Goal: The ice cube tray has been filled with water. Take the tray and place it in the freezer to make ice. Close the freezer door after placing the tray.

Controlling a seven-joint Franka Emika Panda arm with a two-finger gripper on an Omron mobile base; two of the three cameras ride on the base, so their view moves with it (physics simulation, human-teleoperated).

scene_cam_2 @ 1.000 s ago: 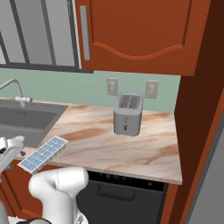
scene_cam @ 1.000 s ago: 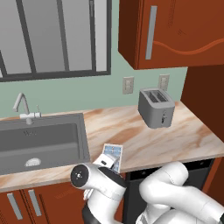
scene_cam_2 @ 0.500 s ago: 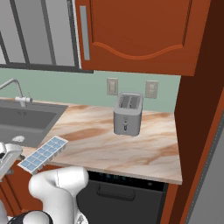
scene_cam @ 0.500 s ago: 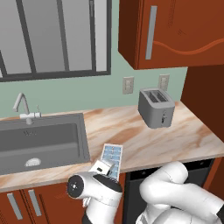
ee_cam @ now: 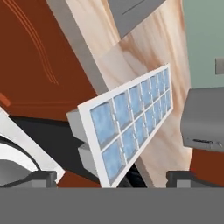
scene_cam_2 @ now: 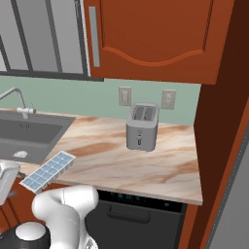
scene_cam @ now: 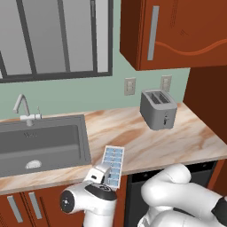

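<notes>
Tray (scene_cam: 114, 165) lay at the front edge of the tabletop (scene_cam: 146, 142), beside the sink (scene_cam: 40, 142), one end overhanging. Hand (ee_cam: 111, 177) was open, fingers still short of that near end. Advice: close squarely across the narrow width, lift level to avoid spilling.

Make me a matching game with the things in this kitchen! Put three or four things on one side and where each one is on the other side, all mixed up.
Things:
1. ice cube tray
2. toaster
3. tap
4. cupboard

Places:
A. behind the sink
B. up on the wall, above the counter
C. at the front edge of the counter, next to the sink
D. at the back of the counter, under the sockets

Right pairs: 1-C, 2-D, 3-A, 4-B
</notes>
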